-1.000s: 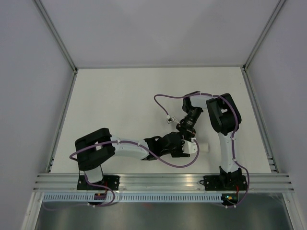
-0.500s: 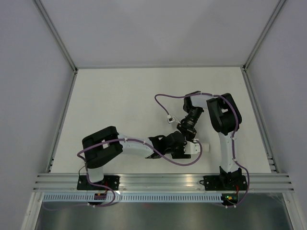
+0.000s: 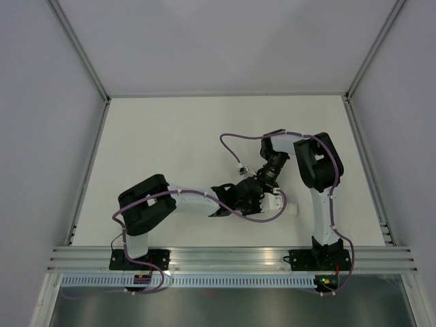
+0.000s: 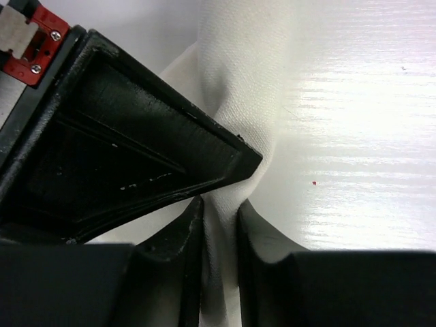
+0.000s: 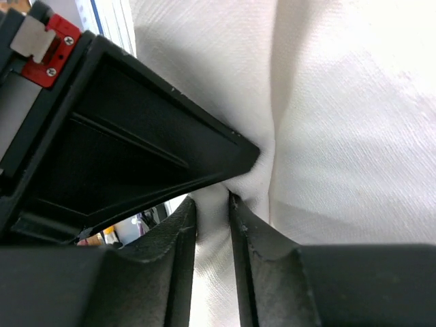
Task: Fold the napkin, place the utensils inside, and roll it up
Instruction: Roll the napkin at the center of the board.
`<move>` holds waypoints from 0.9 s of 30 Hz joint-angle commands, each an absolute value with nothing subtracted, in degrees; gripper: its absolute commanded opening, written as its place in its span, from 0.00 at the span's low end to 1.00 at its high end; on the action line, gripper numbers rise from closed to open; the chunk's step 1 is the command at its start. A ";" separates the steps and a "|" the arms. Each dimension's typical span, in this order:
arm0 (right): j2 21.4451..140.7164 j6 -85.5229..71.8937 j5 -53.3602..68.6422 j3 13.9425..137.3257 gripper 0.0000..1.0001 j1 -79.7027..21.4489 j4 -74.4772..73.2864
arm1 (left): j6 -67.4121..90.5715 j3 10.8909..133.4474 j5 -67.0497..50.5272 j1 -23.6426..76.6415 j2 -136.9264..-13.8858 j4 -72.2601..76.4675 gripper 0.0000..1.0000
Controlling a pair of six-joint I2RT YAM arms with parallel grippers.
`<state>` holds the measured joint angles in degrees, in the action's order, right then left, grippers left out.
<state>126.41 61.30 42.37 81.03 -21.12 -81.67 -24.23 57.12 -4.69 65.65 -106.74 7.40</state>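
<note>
Napkin: a bunched white cloth (image 4: 245, 82) on the tabletop (image 4: 368, 136), right of centre and towards the near edge. In the top view only a small pale end (image 3: 289, 212) shows, just right of where the two wrists meet.
Napkin, left wrist view: a narrow gathered band runs from the far side down between the two fingers. Bare tabletop lies to its right.
Napkin, right wrist view: the woven cloth (image 5: 340, 136) fills nearly the whole view, with a deep crease running down to the fingers.
Left jaws: nearly pressed together, pinching a thin fold of the napkin. Cloth shows in the slit between the two dark fingers (image 4: 180, 272).
Right jaws: also drawn close and pinching a fold of the napkin between the dark fingers (image 5: 269, 272).
Left arm: it (image 3: 191, 203) reaches from its base at the near left out to the right, low over the tabletop, with its wrist at the napkin.
Right arm: it (image 3: 317, 170) rises from the near right base, bends back and comes down leftward, so its wrist is just beside the left one on the far side.
Gap between wrists: the top view does not show whether they touch.
Cables: a purple cable (image 3: 235, 139) loops on the far side of the right wrist, and another (image 3: 262, 219) loops on the near side of the left wrist.
Rail: aluminium rails (image 3: 231, 257) run along the near edge and carry both bases.
</note>
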 commanded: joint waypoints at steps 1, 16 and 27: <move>124.55 60.30 40.69 80.59 0.34 -20.57 -70.33 | -21.10 59.76 -12.12 64.34 -107.75 5.10 0.24; 110.22 35.27 44.04 79.99 0.43 -9.77 -51.53 | -18.19 67.41 -28.99 59.24 -111.71 -5.97 0.20; 103.89 33.91 47.63 83.22 0.45 6.85 -51.31 | -13.98 74.69 -41.99 54.32 -117.07 -13.18 0.24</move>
